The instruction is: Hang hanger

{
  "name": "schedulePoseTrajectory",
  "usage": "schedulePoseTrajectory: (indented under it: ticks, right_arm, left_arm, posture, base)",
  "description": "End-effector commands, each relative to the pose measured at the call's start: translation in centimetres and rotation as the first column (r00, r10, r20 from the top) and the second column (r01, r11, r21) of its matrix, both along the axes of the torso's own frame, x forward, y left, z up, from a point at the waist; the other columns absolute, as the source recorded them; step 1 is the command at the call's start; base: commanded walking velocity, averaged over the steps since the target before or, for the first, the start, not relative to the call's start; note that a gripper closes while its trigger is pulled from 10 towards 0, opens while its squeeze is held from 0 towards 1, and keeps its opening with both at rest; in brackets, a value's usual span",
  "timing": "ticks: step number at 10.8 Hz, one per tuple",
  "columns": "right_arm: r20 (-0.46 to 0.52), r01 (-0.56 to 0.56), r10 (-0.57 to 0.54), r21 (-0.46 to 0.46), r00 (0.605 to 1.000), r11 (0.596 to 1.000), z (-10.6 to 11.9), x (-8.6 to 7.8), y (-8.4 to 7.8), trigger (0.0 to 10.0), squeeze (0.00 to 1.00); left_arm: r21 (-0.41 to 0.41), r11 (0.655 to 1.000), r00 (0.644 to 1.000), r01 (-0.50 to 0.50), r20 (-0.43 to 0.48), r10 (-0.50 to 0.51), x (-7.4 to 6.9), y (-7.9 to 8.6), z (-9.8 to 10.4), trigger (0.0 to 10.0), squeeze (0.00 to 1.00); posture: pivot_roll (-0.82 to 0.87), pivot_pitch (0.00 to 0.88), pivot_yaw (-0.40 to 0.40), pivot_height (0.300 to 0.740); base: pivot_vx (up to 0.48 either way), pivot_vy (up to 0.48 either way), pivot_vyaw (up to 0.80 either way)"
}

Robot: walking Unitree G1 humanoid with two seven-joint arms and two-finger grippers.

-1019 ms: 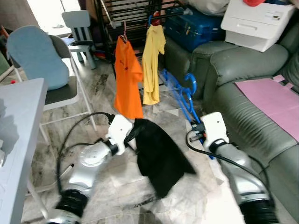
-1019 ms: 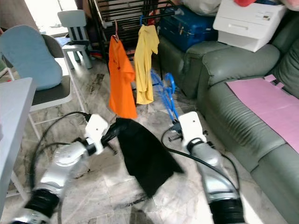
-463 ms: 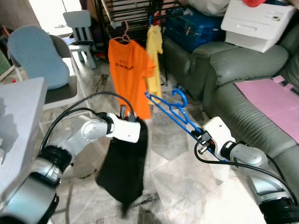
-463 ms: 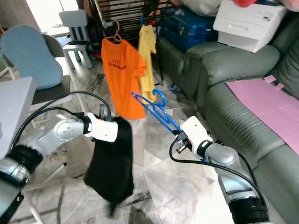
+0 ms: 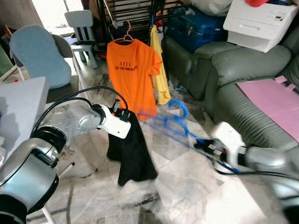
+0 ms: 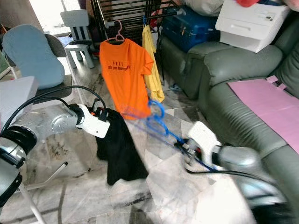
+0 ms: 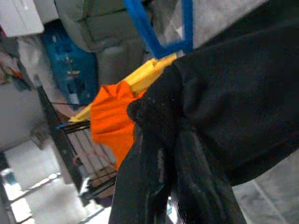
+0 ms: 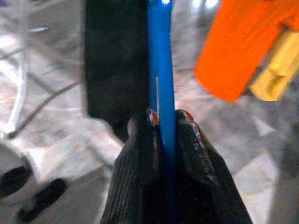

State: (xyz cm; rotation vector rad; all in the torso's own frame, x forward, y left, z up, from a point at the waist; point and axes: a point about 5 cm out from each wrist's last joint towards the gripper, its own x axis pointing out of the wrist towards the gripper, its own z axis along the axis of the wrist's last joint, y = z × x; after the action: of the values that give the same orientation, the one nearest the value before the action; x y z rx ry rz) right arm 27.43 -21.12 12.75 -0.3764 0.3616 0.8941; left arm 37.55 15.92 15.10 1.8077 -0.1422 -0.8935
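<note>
My left gripper [image 5: 123, 117] is shut on the top of a black garment [image 5: 132, 151], which hangs down over the marble floor. In the left wrist view the black garment [image 7: 224, 102] wraps the fingers. My right gripper [image 5: 204, 145], blurred by motion, is shut on a blue hanger [image 5: 170, 122] whose hook points toward the rack. The right wrist view shows both fingertips [image 8: 187, 122] pinching the blue hanger [image 8: 160, 56]. Behind, an orange shirt [image 5: 131, 70] on a pink hanger and a yellow shirt [image 5: 161, 81] hang from a black drying rack [image 5: 135, 14].
A grey-green sofa [image 5: 243, 70] runs along the right, with a pink cloth [image 5: 275, 98], a blue suitcase [image 5: 196, 25] and a white box [image 5: 259, 21]. On the left are a white table [image 5: 18, 107], a chair with a blue cushion [image 5: 35, 56] and a small white chair [image 5: 79, 23].
The right gripper is moving fast and the blue hanger is moving with it. The left gripper has shifted slightly up and left, and the black garment has swung right. The orange shirt has turned face-on.
</note>
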Motion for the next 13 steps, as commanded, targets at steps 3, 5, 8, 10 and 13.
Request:
schedulePoseTrajectory:
  ticks: [3, 5, 8, 10, 13]
  right_arm:
    - [-0.091, -0.173, 0.178, 0.055, 0.98, 0.983, 1.3, -1.4, 0.2, 10.0, 0.0]
    - [-0.215, -0.301, 0.314, 0.093, 0.925, 0.949, 0.7, -3.7, 0.9, 10.0, 0.0]
    - [-0.224, -0.298, 0.307, 0.072, 0.925, 0.952, -0.2, -3.8, 1.7, 10.0, 0.0]
    - [-0.172, -0.239, 0.253, 0.097, 0.952, 0.966, 1.4, -3.2, 0.6, 10.0, 0.0]
    - [-0.086, -0.125, 0.133, 0.094, 0.987, 0.988, 4.1, -1.9, -2.5, 10.0, 0.0]
  left_arm:
    - [-0.016, 0.997, 0.99, 0.076, 0.122, -0.073, 0.6, -0.3, 1.8, 10.0, 0.0]
    - [-0.016, 0.997, 0.977, 0.081, 0.197, -0.076, 1.0, 0.0, 2.3, 10.0, 0.0]
    - [-0.07, 0.991, 0.972, 0.111, 0.215, -0.093, 0.9, -0.3, 2.5, 10.0, 0.0]
    - [-0.067, 0.992, 0.975, 0.107, 0.202, -0.091, 0.6, 0.2, 1.9, 10.0, 0.0]
    - [-0.019, 1.0, 0.991, 0.011, 0.133, -0.008, 0.2, 1.9, -0.2, 10.0, 0.0]
  posture:
    - [-0.14, 0.0, 0.079, 0.74]
    - [-0.14, 0.0, 0.08, 0.74]
    - [-0.14, 0.0, 0.079, 0.74]
    - [-0.14, 0.0, 0.085, 0.74]
    - [-0.15, 0.0, 0.099, 0.74]
  base:
    - [0.0, 0.0, 0.0]
    - [0.0, 0.0, 0.0]
    - [0.0, 0.0, 0.0]
    - [0.0, 0.0, 0.0]
    - [0.0, 0.0, 0.0]
